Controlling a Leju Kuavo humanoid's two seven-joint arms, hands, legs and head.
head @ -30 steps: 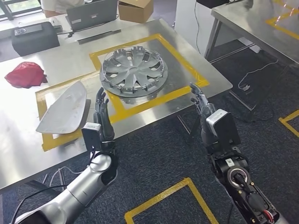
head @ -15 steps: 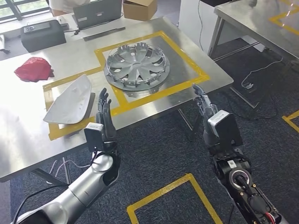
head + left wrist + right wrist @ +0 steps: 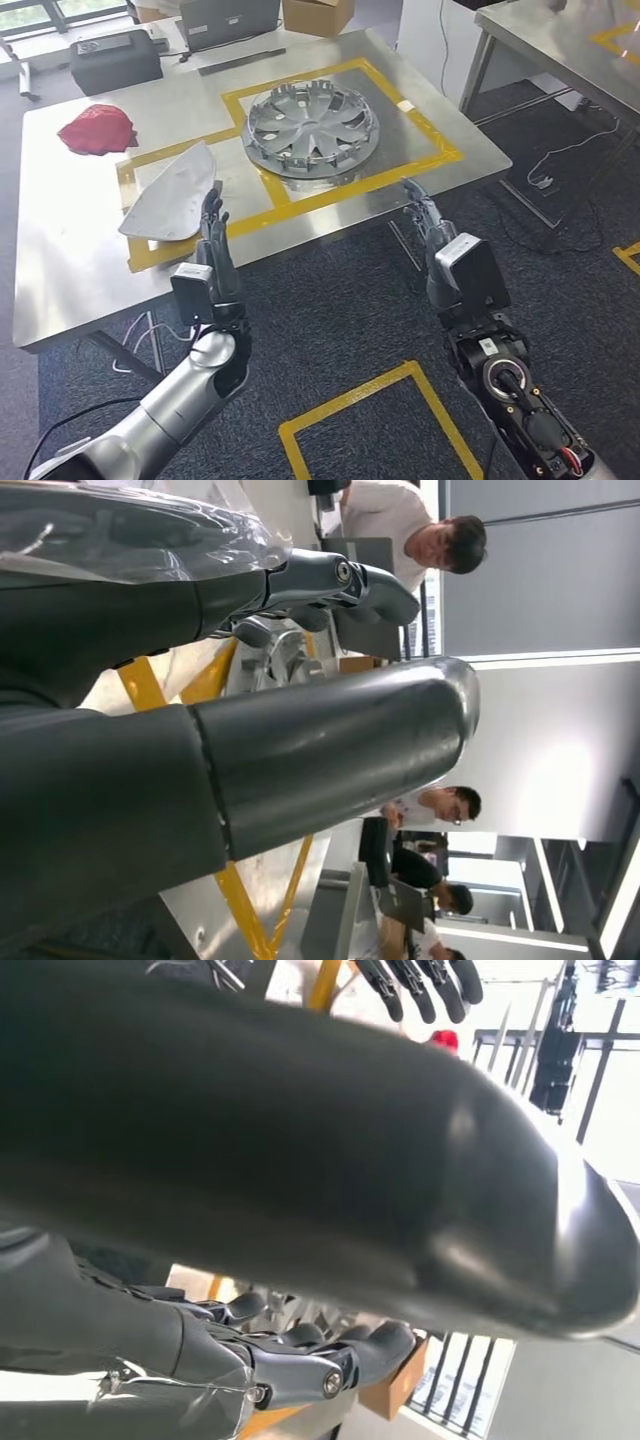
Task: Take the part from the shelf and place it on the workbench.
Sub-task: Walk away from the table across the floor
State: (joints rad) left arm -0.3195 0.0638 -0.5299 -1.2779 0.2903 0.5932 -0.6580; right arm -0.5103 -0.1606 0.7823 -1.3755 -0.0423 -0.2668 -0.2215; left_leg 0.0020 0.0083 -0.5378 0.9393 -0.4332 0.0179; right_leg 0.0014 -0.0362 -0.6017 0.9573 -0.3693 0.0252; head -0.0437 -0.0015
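A grey wheel cover (image 3: 310,129) lies flat on the metal workbench (image 3: 68,250), inside a yellow taped square. Both my hands are raised in front of the bench's near edge, apart from the cover, fingers straight and spread, holding nothing. My left hand (image 3: 214,248) is near the front left of the taped area. My right hand (image 3: 424,221) is below the bench's front right corner. In the left wrist view the left hand's (image 3: 249,700) thumb and fingers are extended, with the wheel cover (image 3: 278,652) behind them. The right hand (image 3: 287,1290) looks the same in the right wrist view.
A pale curved panel (image 3: 170,192) lies in the left taped box. A red cloth (image 3: 96,128), a black case (image 3: 115,62), a laptop (image 3: 229,20) and a cardboard box (image 3: 318,15) sit at the bench's far side. A second table (image 3: 562,50) stands right. Yellow tape (image 3: 377,400) marks the carpet. People (image 3: 430,542) sit beyond.
The whole scene has shifted right and away as the camera moved back from the bench. Both hands stay raised and empty, now farther from the wheel cover.
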